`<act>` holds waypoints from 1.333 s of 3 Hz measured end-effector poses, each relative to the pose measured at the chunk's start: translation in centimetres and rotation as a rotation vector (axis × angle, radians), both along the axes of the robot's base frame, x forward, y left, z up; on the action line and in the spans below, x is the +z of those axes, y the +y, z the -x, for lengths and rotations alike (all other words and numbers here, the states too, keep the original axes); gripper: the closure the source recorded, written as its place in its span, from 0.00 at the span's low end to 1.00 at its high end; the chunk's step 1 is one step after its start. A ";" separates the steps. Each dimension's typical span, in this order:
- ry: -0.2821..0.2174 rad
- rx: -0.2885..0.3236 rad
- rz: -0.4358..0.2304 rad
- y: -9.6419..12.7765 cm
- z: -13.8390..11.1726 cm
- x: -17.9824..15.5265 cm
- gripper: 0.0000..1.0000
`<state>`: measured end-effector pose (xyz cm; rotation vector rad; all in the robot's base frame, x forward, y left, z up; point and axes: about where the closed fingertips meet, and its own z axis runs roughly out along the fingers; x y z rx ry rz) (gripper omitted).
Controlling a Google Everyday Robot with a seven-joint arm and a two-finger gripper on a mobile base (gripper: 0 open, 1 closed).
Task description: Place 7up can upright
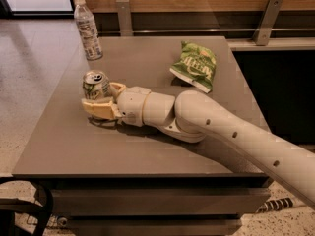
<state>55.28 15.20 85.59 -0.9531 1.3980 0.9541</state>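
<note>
The grey surface [69, 151] gives room around the work, but the can stands toward its left side, so a topple in that direction could send it rolling toward the edge. The white arm [236, 132] lies low across the surface from the right. If it draws back along that line before the grip is let go, it would drag the can over. The green chip bag [194, 65] lies well apart behind the arm, at risk only from a wide swing of the elbow. The clear plastic bottle [87, 28] stands near the far left corner, beyond the can, and a push forward rather than back could knock it.

The gripper [101, 98] is at the left of the surface, its yellowish fingers [98, 109] pinching the 7up can [96, 88] from front and back. The can looks close to upright, top showing. Whether its base rests flat on the surface I cannot tell. Opening while it hangs or leans would probably tip it, and a finger catching its side on release could do the same.
</note>
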 end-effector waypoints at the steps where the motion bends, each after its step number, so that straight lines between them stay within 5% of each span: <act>1: 0.000 0.000 0.000 0.0 0.0 0.2 0.64; 2: 0.000 0.000 0.000 0.0 0.0 0.3 0.31; 3: 0.000 0.000 0.000 0.0 0.0 0.3 0.10; 4: -0.001 0.003 0.000 0.2 0.1 0.3 0.00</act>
